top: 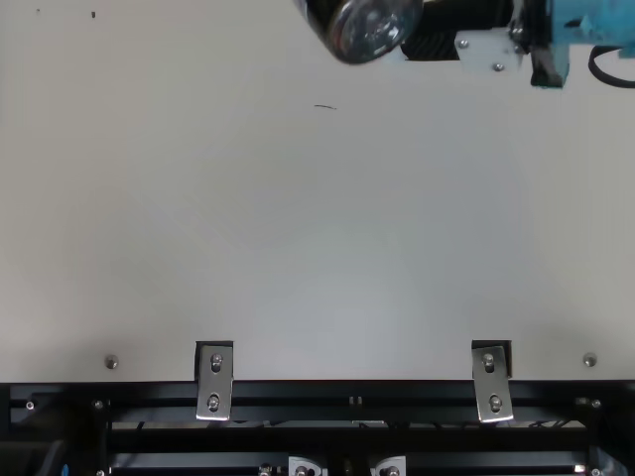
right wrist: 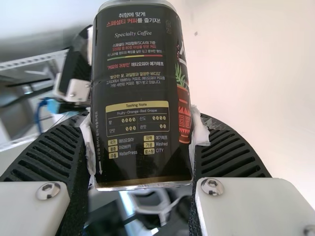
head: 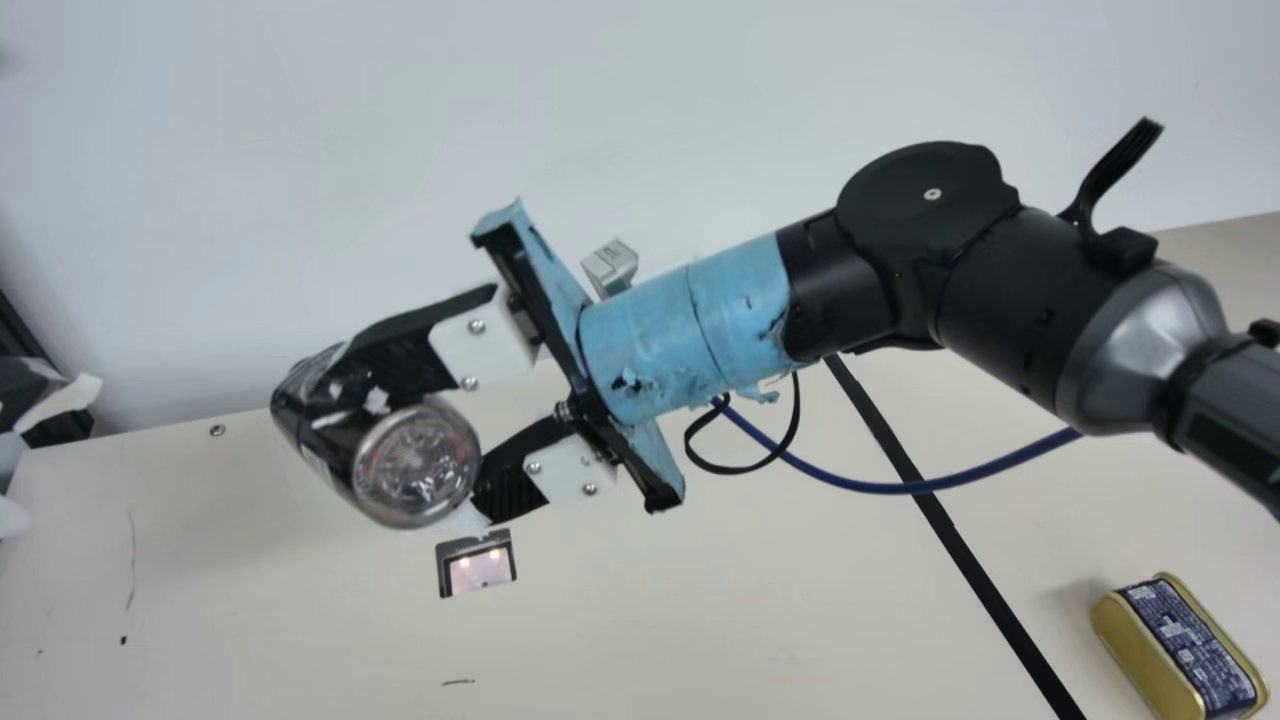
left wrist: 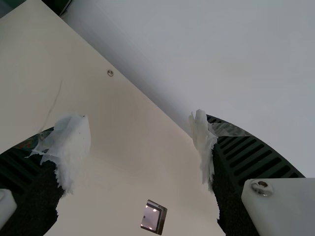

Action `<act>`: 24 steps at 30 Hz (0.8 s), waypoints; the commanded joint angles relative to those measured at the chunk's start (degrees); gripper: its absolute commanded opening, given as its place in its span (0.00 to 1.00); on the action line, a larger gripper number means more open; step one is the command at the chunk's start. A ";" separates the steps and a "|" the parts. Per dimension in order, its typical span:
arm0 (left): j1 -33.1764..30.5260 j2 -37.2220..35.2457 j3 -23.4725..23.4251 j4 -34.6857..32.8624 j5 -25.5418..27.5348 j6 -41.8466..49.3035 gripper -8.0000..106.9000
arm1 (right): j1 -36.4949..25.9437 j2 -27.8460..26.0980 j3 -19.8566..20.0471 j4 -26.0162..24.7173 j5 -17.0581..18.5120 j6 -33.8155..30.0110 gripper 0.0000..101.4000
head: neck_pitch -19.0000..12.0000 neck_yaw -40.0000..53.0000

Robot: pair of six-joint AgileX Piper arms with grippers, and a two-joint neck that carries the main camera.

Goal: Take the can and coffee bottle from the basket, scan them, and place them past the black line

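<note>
Clearly, the coffee bottle (right wrist: 140, 88) sits between the jaws of the right gripper (head: 415, 435), pinched from both sides (printed side showing). The left gripper (head: 32, 445) has its jaws apart.

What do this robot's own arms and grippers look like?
The right arm is black with a silver joint section, a light-blue wrap near the wrist, and a blue cable below. The right gripper has black ribbed fingers on white, screwed mounts, with ragged whitish tape at the tips. The left gripper matches: black ribbing, white mounts, torn whitish tape.
</note>
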 commanded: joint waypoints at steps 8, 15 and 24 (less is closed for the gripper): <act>0.00 0.00 0.00 0.00 0.00 0.00 0.85 | 6.41 -3.60 1.58 -13.08 -12.58 0.21 0.00 | -1.52 -0.33; 0.00 0.00 0.00 0.00 0.00 0.00 0.85 | 12.95 -8.14 8.84 -11.42 -27.26 2.01 0.00 | -1.52 -0.33; 0.00 0.00 0.00 0.00 0.00 0.00 0.85 | 19.95 -12.27 16.14 -9.77 -37.51 2.91 0.00 | -1.52 -0.33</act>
